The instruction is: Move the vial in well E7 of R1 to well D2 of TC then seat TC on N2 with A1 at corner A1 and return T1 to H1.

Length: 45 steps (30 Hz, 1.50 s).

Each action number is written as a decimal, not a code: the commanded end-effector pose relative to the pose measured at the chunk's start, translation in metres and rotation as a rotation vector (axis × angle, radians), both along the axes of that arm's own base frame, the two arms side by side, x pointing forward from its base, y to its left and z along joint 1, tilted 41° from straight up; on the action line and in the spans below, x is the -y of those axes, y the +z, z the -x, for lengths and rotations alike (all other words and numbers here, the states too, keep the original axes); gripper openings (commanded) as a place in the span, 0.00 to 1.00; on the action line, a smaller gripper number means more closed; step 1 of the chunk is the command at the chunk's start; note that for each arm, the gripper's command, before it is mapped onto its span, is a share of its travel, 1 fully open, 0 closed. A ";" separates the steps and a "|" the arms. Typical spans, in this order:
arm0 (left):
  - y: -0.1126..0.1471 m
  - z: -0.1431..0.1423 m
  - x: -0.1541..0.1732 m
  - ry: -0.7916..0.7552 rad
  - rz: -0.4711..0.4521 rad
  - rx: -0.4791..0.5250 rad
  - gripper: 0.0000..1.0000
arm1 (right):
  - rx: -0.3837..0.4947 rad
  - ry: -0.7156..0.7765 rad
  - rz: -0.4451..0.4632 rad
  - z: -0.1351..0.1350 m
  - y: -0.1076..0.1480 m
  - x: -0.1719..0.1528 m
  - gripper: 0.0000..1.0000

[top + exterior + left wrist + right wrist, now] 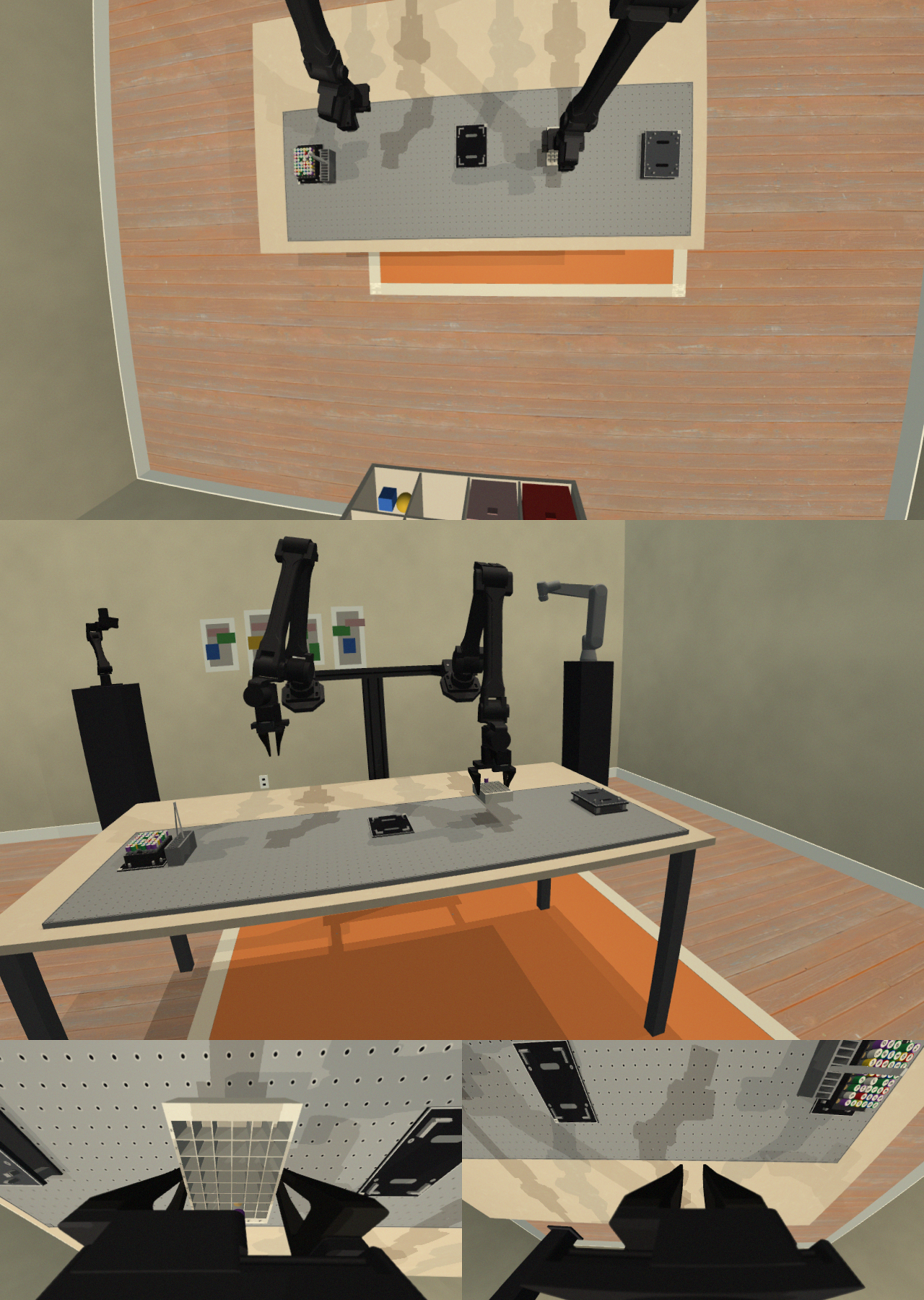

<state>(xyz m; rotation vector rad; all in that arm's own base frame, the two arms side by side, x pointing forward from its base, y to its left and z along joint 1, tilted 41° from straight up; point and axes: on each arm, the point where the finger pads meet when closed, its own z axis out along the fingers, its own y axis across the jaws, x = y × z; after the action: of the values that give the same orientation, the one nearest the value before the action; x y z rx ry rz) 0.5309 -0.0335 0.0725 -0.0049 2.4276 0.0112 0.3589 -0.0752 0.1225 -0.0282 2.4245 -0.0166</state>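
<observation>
Fingers of the left gripper (563,142) (492,787) (232,1171) stood wide, clamped on the carrier's long sides. Carrier (552,157) (496,796) (232,1112) lay between them, raised above the pegboard (484,213) (388,862) (108,1072) (624,1105): pale, gridded, one purple cap (486,780) showing. Open board separated it from both the flat nest (471,146) (390,825) (415,1152) (556,1085) and raised nest (661,154) (599,800) (22,1173). Right gripper (351,119) (273,754) (693,1166): slightly open, holding nothing.
</observation>
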 end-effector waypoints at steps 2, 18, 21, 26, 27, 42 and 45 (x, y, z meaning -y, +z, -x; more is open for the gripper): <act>0.014 -0.002 -0.007 -0.011 -0.009 0.033 0.00 | 0.016 -0.008 0.000 -0.004 0.008 0.002 0.24; 0.015 -0.003 -0.029 -0.014 -0.011 0.028 0.00 | 0.016 -0.008 0.000 -0.004 0.008 0.002 0.24; 0.017 -0.004 -0.036 -0.011 -0.011 0.028 0.00 | 0.016 -0.008 0.000 -0.004 0.008 0.002 0.24; 0.019 -0.005 -0.044 -0.011 -0.011 0.027 0.00 | 0.016 -0.008 0.000 -0.004 0.008 0.002 0.24; 0.019 -0.006 -0.046 -0.011 -0.012 0.028 0.00 | 0.016 -0.008 0.000 -0.004 0.008 0.002 0.24; 0.015 -0.008 -0.068 -0.010 -0.012 0.018 0.00 | 0.016 -0.008 0.000 -0.004 0.008 0.002 0.24; 0.012 -0.008 -0.073 -0.010 -0.012 0.012 0.00 | 0.016 -0.008 0.000 -0.004 0.008 0.002 0.24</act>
<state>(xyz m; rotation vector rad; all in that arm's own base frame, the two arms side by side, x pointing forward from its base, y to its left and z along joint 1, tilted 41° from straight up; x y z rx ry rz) 0.5339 0.0303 0.0767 0.0002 2.4246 0.0059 0.3589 -0.0752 0.1225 -0.0282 2.4245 -0.0166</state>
